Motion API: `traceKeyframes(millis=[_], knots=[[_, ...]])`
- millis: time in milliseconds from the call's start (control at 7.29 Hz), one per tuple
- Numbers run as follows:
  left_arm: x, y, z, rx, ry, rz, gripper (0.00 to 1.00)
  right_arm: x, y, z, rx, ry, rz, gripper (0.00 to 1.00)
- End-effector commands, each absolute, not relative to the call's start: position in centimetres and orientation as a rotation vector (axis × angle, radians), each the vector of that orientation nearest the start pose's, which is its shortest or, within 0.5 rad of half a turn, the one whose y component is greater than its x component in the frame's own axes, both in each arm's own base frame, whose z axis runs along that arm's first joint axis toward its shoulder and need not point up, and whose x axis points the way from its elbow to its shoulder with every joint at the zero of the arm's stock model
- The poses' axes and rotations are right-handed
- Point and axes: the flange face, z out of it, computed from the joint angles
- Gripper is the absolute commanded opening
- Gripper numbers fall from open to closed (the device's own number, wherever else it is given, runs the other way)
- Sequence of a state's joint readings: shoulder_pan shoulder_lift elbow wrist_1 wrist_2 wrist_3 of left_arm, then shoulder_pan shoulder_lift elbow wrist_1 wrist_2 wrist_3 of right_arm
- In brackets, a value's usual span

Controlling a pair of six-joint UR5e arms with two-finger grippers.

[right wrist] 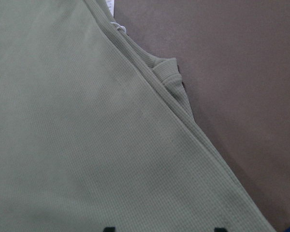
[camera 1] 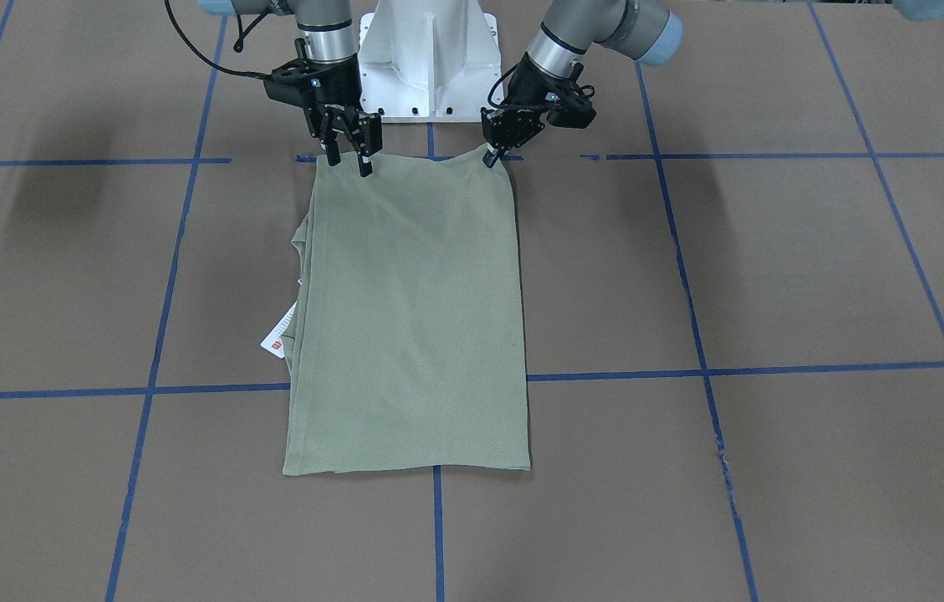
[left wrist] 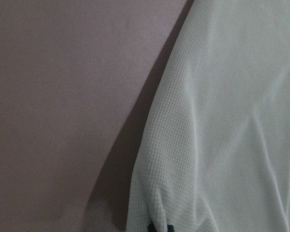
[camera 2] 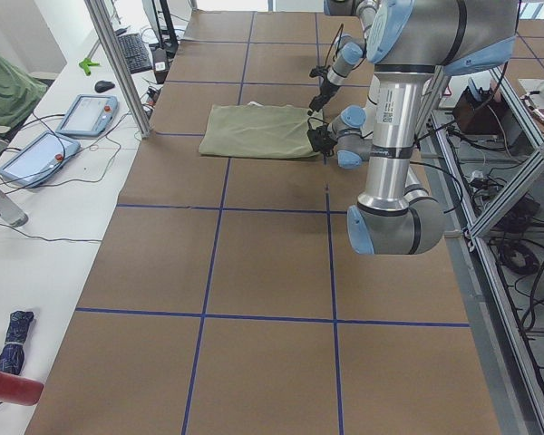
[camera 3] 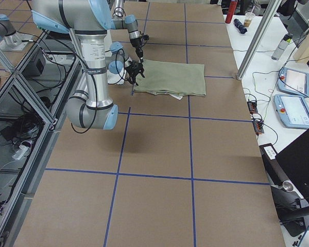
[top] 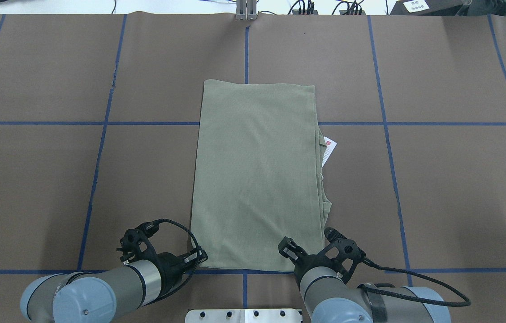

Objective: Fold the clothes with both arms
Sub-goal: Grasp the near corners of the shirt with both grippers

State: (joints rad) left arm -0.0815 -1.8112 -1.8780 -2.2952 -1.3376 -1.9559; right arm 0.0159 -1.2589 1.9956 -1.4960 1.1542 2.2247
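The sage-green shirt lies folded into a long rectangle on the brown table, reaching from the robot's edge toward the middle. Its white hang tag pokes out of the long side where the collar layers show. My left gripper is shut on the near corner of the shirt; in the left wrist view the fabric puckers at the closed fingertips. My right gripper is open over the other near corner, its two fingertips set wide apart above the cloth.
The white pedestal base stands just behind both grippers. Blue tape lines grid the brown table cover. A side bench with teach pendants and an aluminium post sit beyond the far edge.
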Motion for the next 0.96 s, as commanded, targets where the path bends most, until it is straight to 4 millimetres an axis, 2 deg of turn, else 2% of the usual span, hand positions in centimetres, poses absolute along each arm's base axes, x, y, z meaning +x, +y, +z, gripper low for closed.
traceKeyframes(millis=[0,274,823], knots=[[54.44,-20.12,30.55,0.007,1.298,-0.548,0.0,-55.34,-18.02,29.5,0.104,-0.899,0.791,0.71],[54.48,-20.12,30.62,0.008,1.296,-0.548,0.0,-55.62,-17.69,29.79,0.103,-0.892,0.787,0.75],[54.48,-20.12,30.62,0.008,1.296,-0.548,0.0,-56.03,-17.63,30.28,0.108,-0.882,0.79,0.72]])
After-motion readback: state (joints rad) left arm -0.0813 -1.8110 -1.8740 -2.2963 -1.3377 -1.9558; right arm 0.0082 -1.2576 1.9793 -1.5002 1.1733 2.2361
